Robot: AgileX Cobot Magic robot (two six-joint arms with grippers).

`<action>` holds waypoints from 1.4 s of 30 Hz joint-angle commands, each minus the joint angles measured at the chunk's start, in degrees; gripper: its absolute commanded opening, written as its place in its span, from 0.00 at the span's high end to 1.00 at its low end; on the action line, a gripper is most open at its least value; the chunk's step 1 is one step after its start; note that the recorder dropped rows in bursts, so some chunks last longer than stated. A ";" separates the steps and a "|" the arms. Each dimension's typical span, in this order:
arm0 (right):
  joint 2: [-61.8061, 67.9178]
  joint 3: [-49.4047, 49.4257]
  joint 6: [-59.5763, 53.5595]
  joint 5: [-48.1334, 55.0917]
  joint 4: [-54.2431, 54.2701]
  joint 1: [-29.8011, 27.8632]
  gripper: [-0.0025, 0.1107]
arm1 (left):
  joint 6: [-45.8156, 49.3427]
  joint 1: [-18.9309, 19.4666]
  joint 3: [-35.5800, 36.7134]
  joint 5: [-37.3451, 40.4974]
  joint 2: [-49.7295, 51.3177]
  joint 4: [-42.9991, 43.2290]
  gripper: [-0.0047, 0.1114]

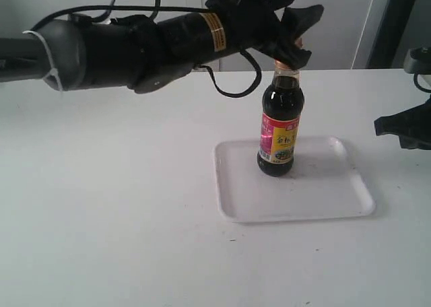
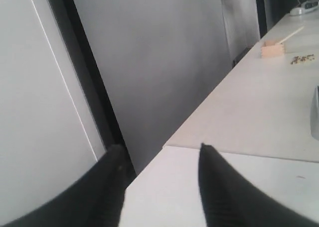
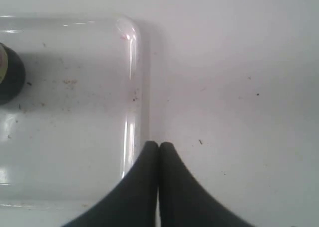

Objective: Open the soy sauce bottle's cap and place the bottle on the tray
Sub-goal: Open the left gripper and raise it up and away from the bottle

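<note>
Stretched in from the upper left of the exterior view, across the worktop (image 1: 101,219), to end with the left gripper (image 1: 294,54) right at the cap (image 1: 287,64). Showed in the left wrist view as a left gripper (image 2: 159,152) spread fairly wide, with only wall and worktop edge between the fingers and no cap. Judged therefore as open and holding nothing. Could not tell from these views whether touching the cap, or whether the flip-top was already up.

Found, just right of centre, the soy sauce bottle (image 1: 281,128) standing upright inside the tray (image 1: 296,213), toward its far left part. Glimpsed again at the left edge of the right wrist view as the bottle's dark base (image 3: 10,72) on the tray (image 3: 132,87).

Judged as glass, full of liquid: rigid, fairly heavy for its size, smooth, breakable, and top-heavy enough to tip under a sideways push at the cap. Best taken around the labelled body, below the shoulders; ribbed cap side good for a pinch, its lip for flipping.

Parked at the right edge of the exterior view, the right gripper (image 1: 404,128), low and well apart from the bottle. Pressed fully together in its own view, the right gripper (image 3: 159,147), just off the tray rim, with nothing in it.
</note>
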 commanded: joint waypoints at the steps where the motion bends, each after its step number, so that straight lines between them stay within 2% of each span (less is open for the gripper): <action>1: 0.28 0.19 -0.77 -0.51 0.27 -0.06 0.98 | -5.46 -0.19 -0.32 5.82 -3.59 8.55 0.75; 5: 0.28 0.19 -0.89 -0.51 0.27 -0.06 0.98 | -12.30 -0.19 -0.32 11.38 -5.43 15.24 0.96; 12: 0.28 0.19 -1.19 -0.51 0.27 -0.06 0.98 | -19.19 -0.19 -0.20 19.83 -8.17 18.81 0.96; 21: 0.28 0.19 -1.43 -0.25 0.27 -0.06 0.98 | -26.24 -0.19 0.40 39.82 -12.22 21.33 0.96; 28: 0.28 0.19 -1.90 -0.25 0.27 -0.06 0.98 | -23.16 -0.19 3.47 54.63 -16.81 21.01 0.96; 34: 0.28 0.19 -2.02 -0.15 0.27 -0.06 0.98 | -17.61 -0.19 6.11 63.06 -20.76 18.27 0.96; 39: 0.28 0.19 -2.16 -0.15 0.27 -0.06 0.98 | -5.06 -0.19 8.43 72.80 -24.49 8.69 0.96; 42: 0.28 0.19 -2.18 -0.02 0.27 -0.06 0.98 | -3.67 -0.19 9.71 76.72 -26.56 6.10 0.96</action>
